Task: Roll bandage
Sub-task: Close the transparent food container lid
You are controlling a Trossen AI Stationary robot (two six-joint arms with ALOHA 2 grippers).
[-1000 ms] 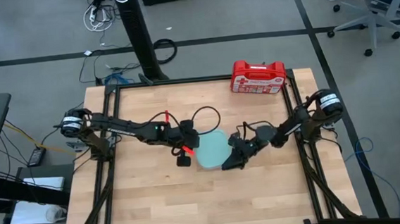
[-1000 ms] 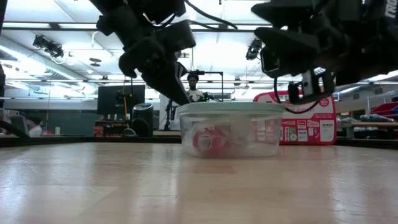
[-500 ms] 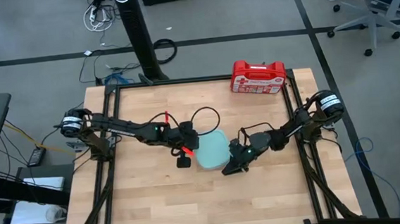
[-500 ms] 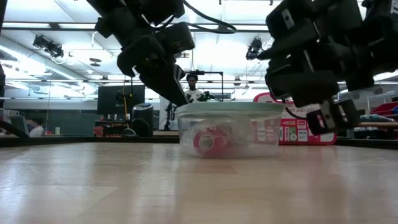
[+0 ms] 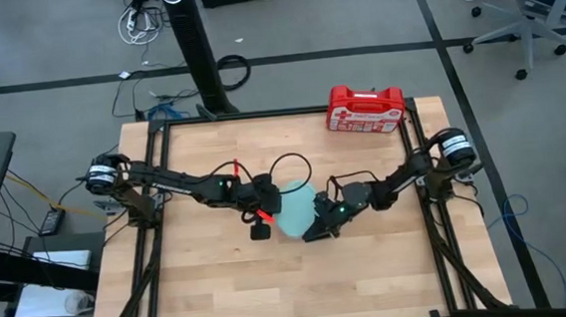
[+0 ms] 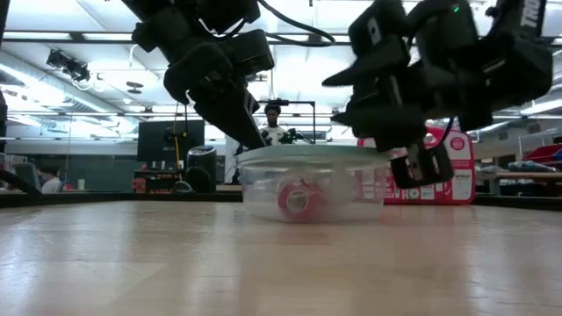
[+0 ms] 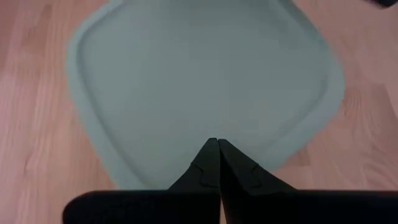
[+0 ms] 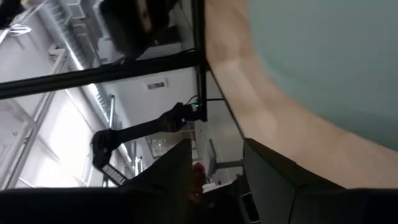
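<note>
Pressing the pale green lid (image 5: 295,211) down onto the clear plastic container (image 6: 309,184) at the middle of the wooden surface (image 5: 212,283) is, by my judgement, the step in hand. My left tool (image 7: 218,163) is clenched with nothing between its fingers, and its closed tip bears on the lid's top near one edge. My right tool (image 5: 317,228) hangs at the opposite edge of the lid with its fingers (image 8: 273,171) parted and, as far as I can see, grasping nothing.

To do this step well, I would keep the left tip steady as a hold-down, so the container does not slide, and bring the right tool against the lid's rim squarely, pushing straight down rather than sideways. A glancing push could tip the light container or skate it across the wood.

The bright red fabric bandage (image 6: 299,198), already a small cylinder roll, lies inside the container on its floor, seen end-on through the clear wall in the low view. It sits beneath the lid, below and between the two tools, touched by neither. The red hard plastic first-aid case (image 5: 364,109) stands well apart at the far edge of the surface.
</note>
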